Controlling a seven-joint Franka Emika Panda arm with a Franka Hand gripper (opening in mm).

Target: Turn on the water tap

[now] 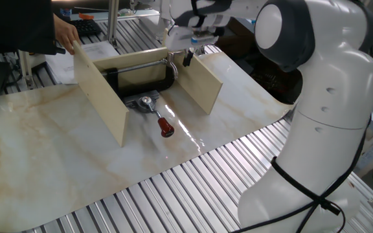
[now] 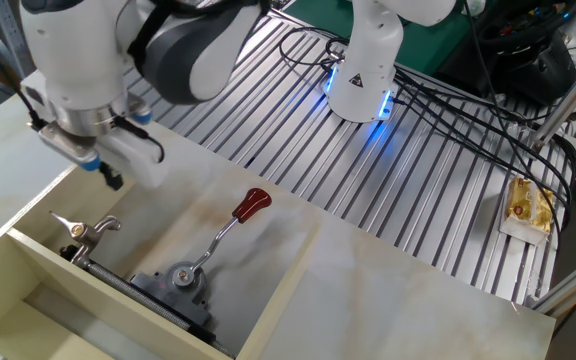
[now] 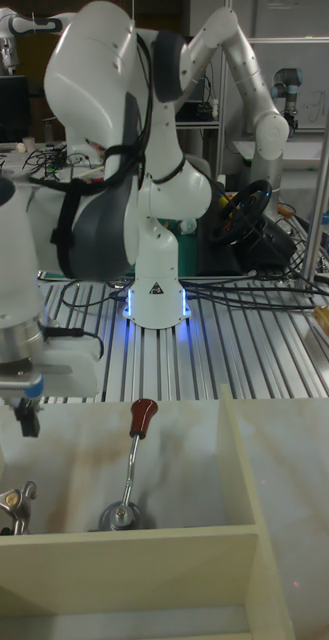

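One Franka arm is dominating every view, its white body rising from the slatted aluminium bench and reaching across the marble-patterned board (image 1: 57,162) that is serving as the work surface. Next in size, a three-sided wooden enclosure (image 1: 99,94) is standing on that board, seemingly acting as a fence around the fixture so that any approach has to come from above or from the open front.

Inside the enclosure, a black C-clamp (image 1: 144,83) is lying flat, with its screw handle (image 2: 90,229) projecting beside the far wall. The clamp appears to be gripping the base of the water tap (image 2: 183,277), presumably so that the tap is not sliding when its lever is pushed. The tap's thin metal lever (image 2: 216,243) is slanting outward through the open front and ending in a red knob (image 2: 251,204), which is resting well clear of the walls and is therefore the obvious contact point.

The gripper (image 2: 111,178) is hanging above the board just inside the enclosure wall, apart from both the clamp handle and the knob, touching nothing. Only one dark fingertip is showing distinctly, so I cannot tell whether the fingers are spread or together; nothing is being carried. In my judgement the lever is not yet being worked, and the tap is remaining untouched.
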